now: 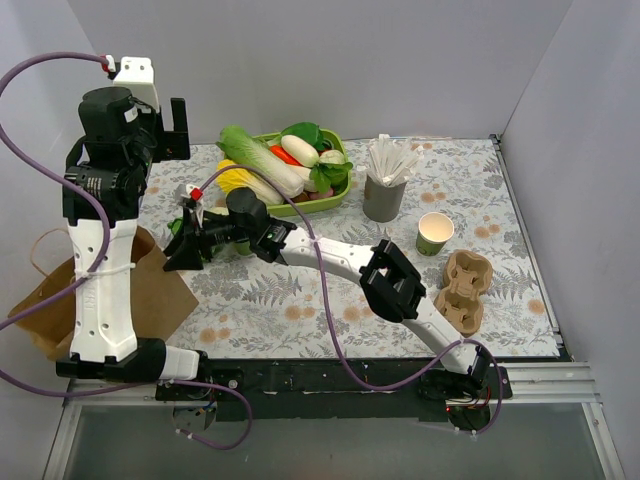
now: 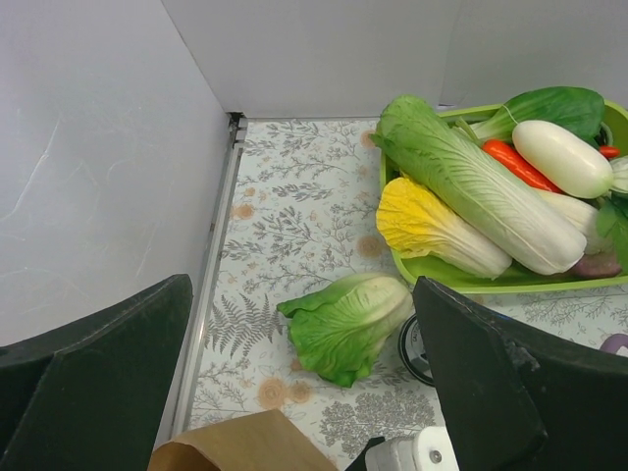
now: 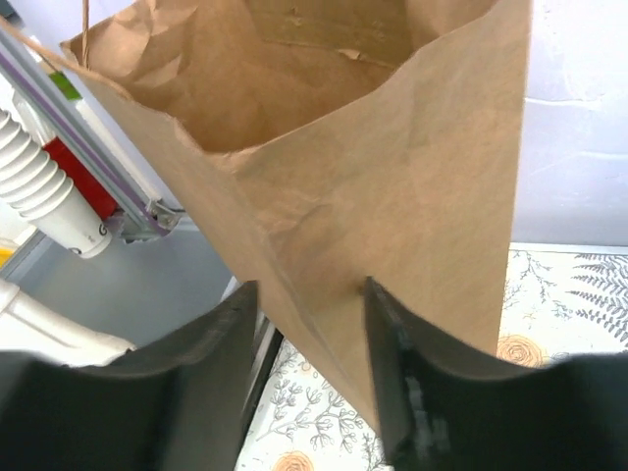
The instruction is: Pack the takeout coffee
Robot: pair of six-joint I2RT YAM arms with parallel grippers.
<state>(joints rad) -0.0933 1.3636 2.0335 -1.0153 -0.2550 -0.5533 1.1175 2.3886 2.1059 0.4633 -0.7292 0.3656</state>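
Only part of the takeout coffee's round black lid (image 2: pixel 409 345) shows, in the left wrist view, between a lettuce leaf (image 2: pixel 348 324) and my left gripper's right finger. In the top view my right arm hides it. The brown paper bag (image 1: pixel 150 290) lies at the table's left edge, its mouth facing the right wrist camera (image 3: pixel 294 59). My right gripper (image 1: pixel 182 240) is open, and its jaws straddle the bag's near folded edge (image 3: pixel 311 287). The right fingertip (image 3: pixel 378 294) dents the paper. My left gripper (image 1: pixel 178 128) hangs high at the back left, wide open and empty (image 2: pixel 302 285).
A green tray (image 1: pixel 338 193) piled with vegetables stands at the back middle. To its right are a grey straw holder (image 1: pixel 383 198) and a lidless green cup (image 1: pixel 434 233). A cardboard cup carrier (image 1: pixel 465 290) lies at the right. White walls enclose three sides of the table.
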